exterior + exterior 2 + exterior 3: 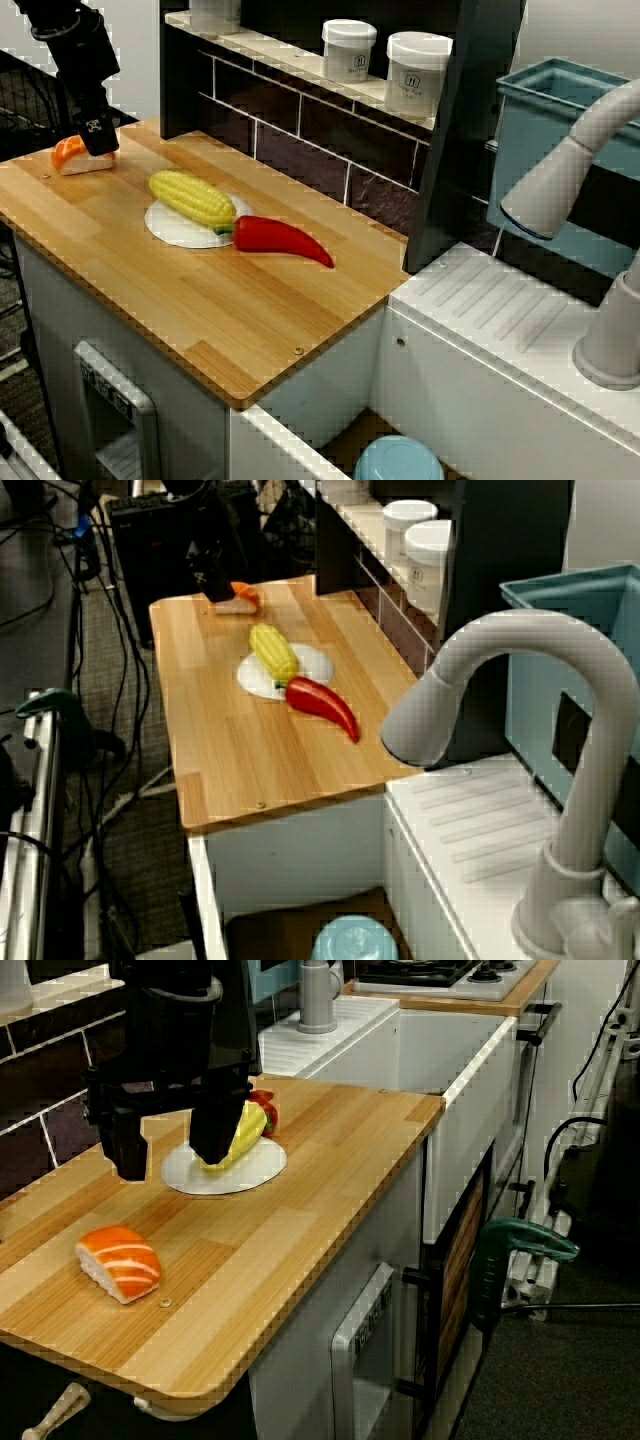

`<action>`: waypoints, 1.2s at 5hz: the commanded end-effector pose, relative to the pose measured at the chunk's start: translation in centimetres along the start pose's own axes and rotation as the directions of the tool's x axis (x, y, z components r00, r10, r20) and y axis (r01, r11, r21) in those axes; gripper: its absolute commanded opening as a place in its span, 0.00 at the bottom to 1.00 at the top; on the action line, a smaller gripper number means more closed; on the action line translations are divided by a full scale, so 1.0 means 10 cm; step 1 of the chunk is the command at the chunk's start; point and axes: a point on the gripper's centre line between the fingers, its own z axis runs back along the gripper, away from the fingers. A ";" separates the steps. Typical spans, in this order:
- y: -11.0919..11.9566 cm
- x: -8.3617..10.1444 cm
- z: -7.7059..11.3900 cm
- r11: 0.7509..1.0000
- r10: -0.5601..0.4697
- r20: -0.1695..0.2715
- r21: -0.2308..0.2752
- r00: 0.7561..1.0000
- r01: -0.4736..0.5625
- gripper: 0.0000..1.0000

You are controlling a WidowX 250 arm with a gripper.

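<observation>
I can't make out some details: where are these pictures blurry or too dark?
View from above: the near tap is soft, counter edges jagged. Side view: the tap looms blurred, far end murky. Low view: the claw is a black shape half hiding the corn; the sushi is crisp.

Gripper [172, 1152]: black all over.
Sushi piece [120, 1262]: orange top with thin white stripes, white rice below.
Corn cob [192, 197]: yellow, rows of kernels.
Pepper [282, 240]: glossy red, green stem end.
Plate [175, 230]: plain white.
Counter [230, 310]: pale wood, plank stripes in lighter and darker tan.
Back wall tiles [300, 140]: dark brown-black, pale grout lines.
Jars [348, 50]: white.
Bin [540, 130]: teal.
Faucet [570, 160]: light grey.
</observation>
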 end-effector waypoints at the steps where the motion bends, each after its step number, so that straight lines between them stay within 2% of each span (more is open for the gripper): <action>1: 0.34 -0.18 0.05 0.989 0.104 -0.020 0.104 0.994 -0.102 1.00; 3: 0.43 -0.25 -0.05 0.985 0.120 -0.039 0.132 0.992 -0.114 1.00; 6: 0.40 -0.31 -0.07 0.984 0.144 -0.050 0.112 0.988 -0.138 1.00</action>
